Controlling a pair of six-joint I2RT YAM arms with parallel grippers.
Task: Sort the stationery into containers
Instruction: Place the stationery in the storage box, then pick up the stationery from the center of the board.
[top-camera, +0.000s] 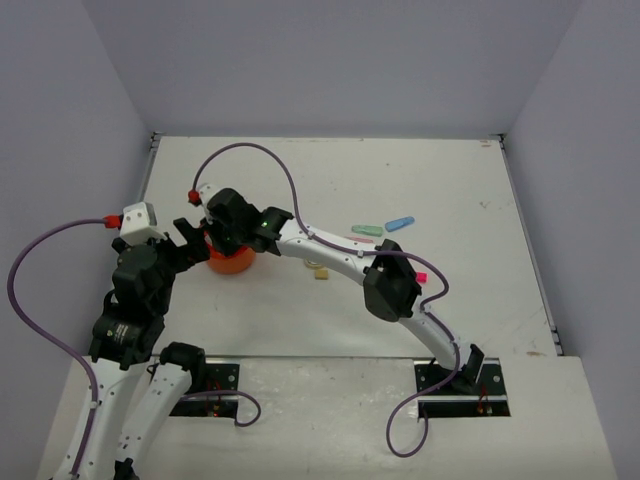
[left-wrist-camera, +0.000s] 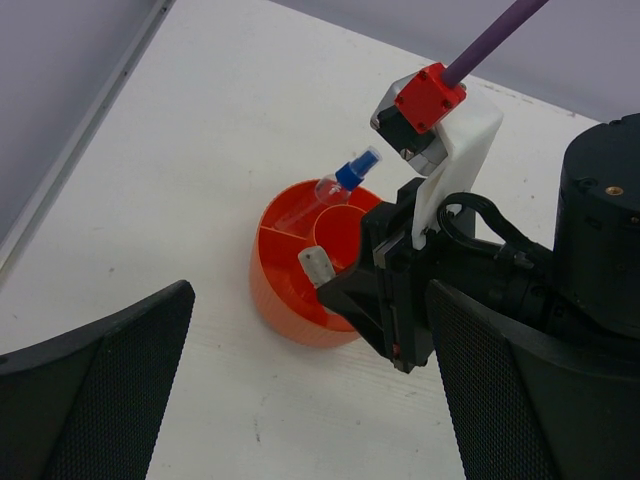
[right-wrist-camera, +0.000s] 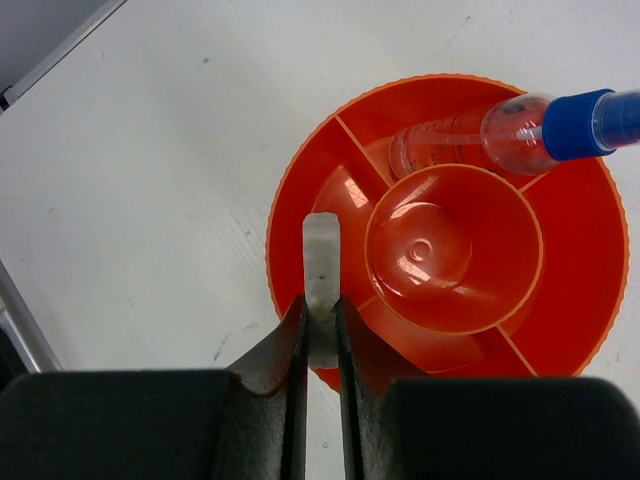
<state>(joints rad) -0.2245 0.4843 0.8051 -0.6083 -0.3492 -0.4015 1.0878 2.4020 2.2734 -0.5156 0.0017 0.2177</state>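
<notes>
Black fingers (left-wrist-camera: 110, 400) of the left claw (left-wrist-camera: 308, 290) stand spread wide, gripping nothing, just left of the orange tub (left-wrist-camera: 280, 300), which sits on the white worktop (top-camera: 300, 180). The tub is round and low-walled, with a raised central cup and outer sections divided by thin ribs. A clear bottle (right-wrist-camera: 470, 140) lies on its side in one outer section, its blue cap (right-wrist-camera: 575, 122) poking out past the rim. The right arm reaches across from the right, and the right claw (right-wrist-camera: 321, 310) hangs over the tub's edge, its jaws pressed onto a pale bar (right-wrist-camera: 321, 250). The bar's free end sticks out over an outer section next to the one with the bottle; whether it touches the tub floor cannot be told. Further right, loose on the worktop, lie a tan cube (top-camera: 320, 272) near the arm's forearm, then a green bar (top-camera: 366, 229) and a blue bar (top-camera: 400, 222) close together, well apart from the tub. A pink tip (top-camera: 420, 277) shows beside the right arm's elbow
</notes>
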